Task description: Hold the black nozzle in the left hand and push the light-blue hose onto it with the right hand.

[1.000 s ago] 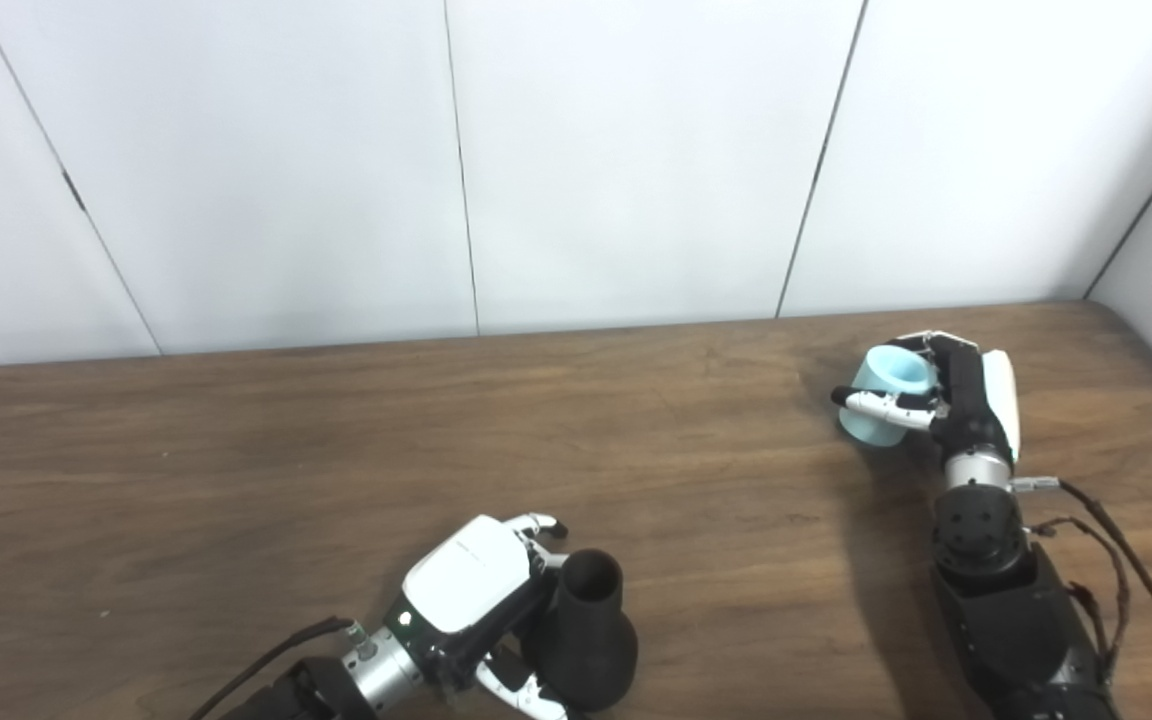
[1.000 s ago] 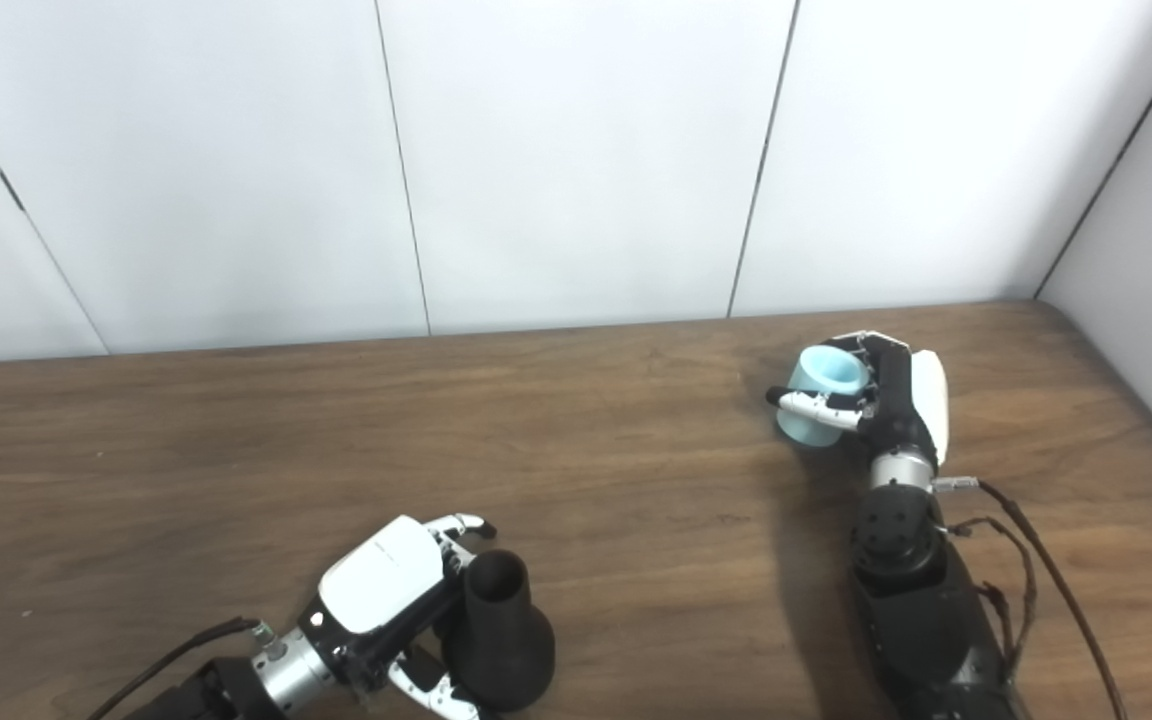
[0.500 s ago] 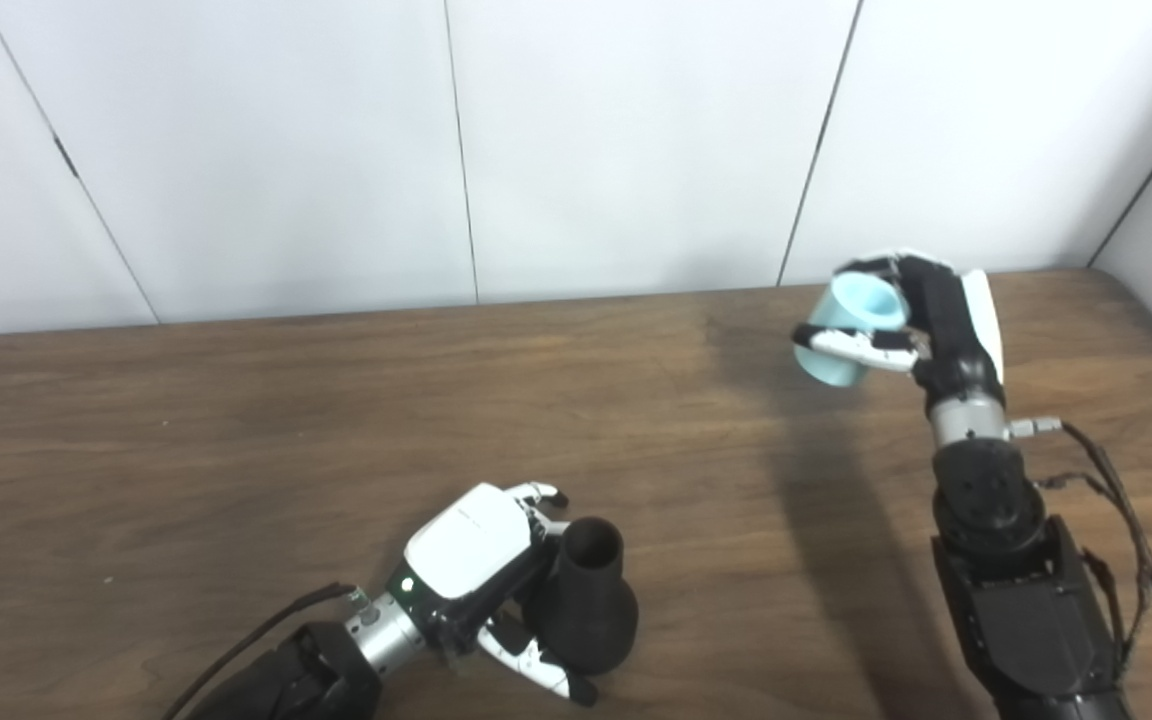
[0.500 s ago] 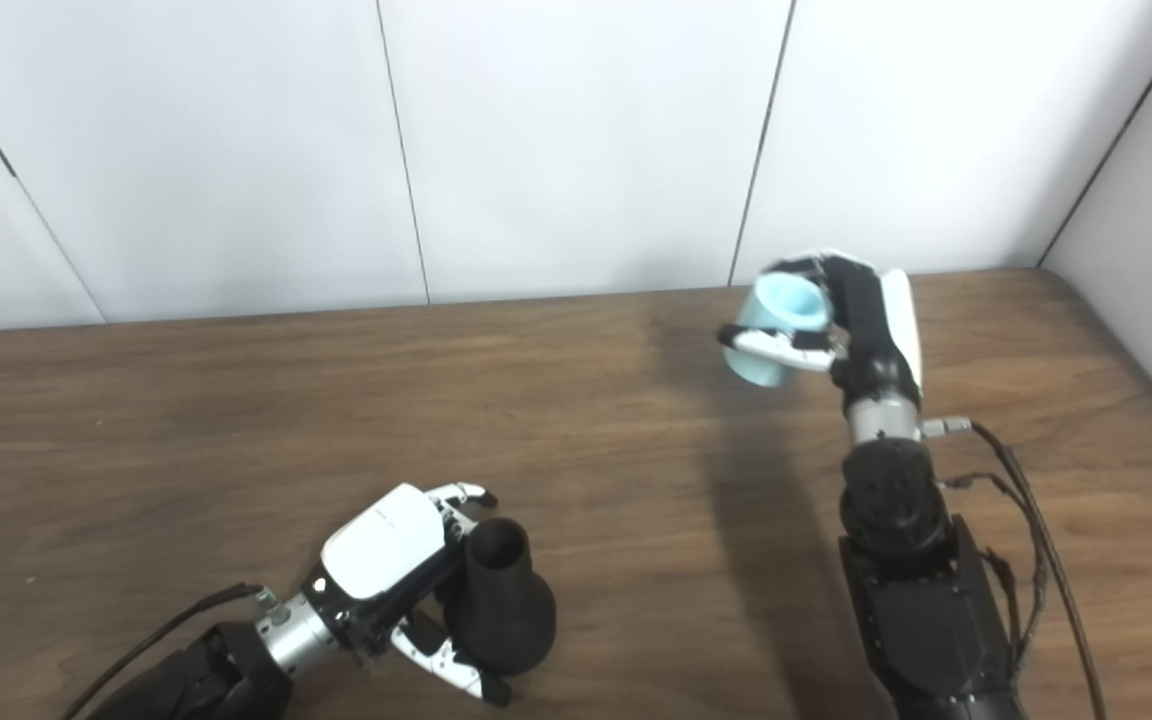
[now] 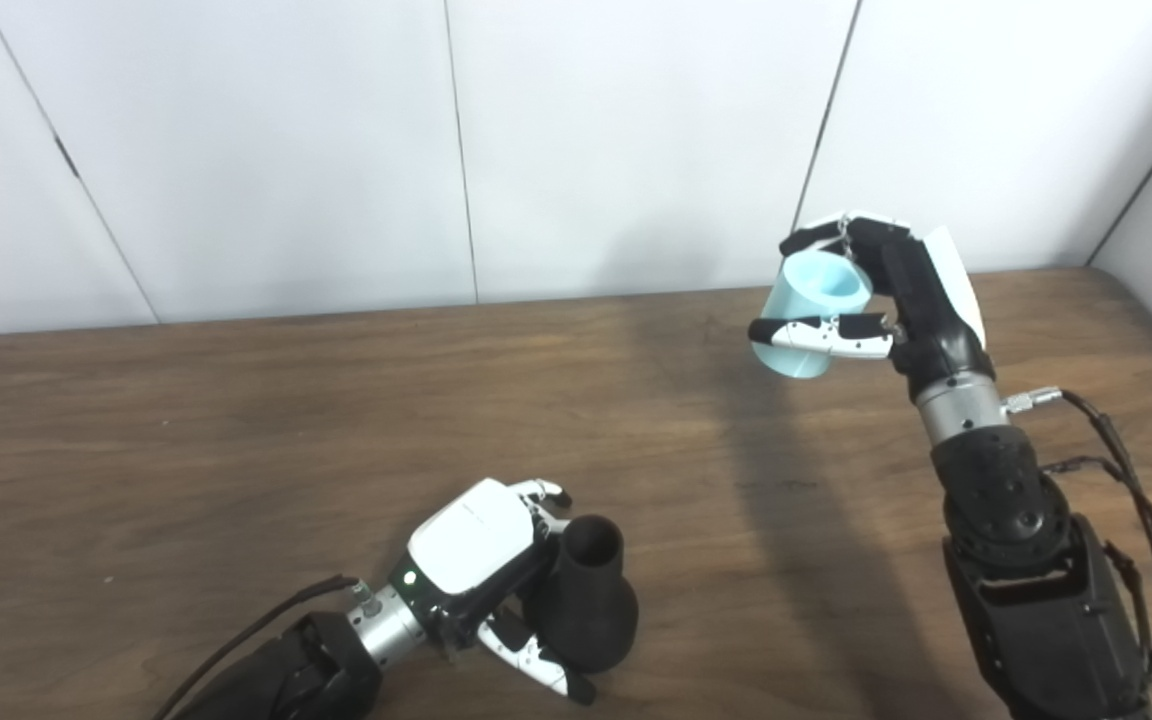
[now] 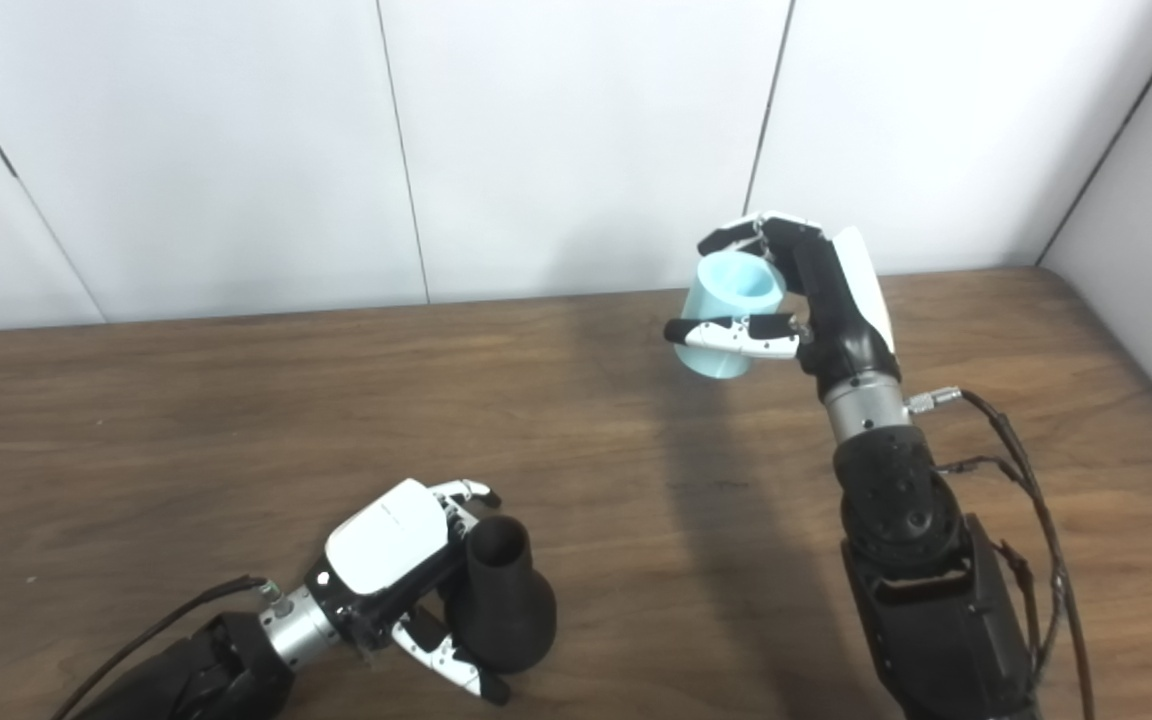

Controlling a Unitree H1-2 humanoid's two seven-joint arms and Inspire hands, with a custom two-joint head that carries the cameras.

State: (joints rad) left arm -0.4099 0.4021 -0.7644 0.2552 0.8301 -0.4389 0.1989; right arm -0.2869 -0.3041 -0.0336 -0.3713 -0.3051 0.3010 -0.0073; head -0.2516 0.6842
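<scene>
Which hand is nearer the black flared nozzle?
Left. The left hand is wrapped around the black flared nozzle; the right hand is up and far right, holding the light-blue hose.

I count one black nozzle (image 5: 584,610), one light-blue hose (image 5: 808,315), my two hands, and one wooden table (image 5: 236,420).

Both arms are black with silver metal wrist cuffs. The left hand (image 5: 481,565) has a glossy white back shell with a small green light near its wrist end, and fingers in white and black. A dark cable trails from its cuff. The right hand (image 5: 911,295) shares that black body and white shell; just below its cuff sits a metal plug with dark, perhaps reddish-brown, cables looping down the forearm.
</scene>
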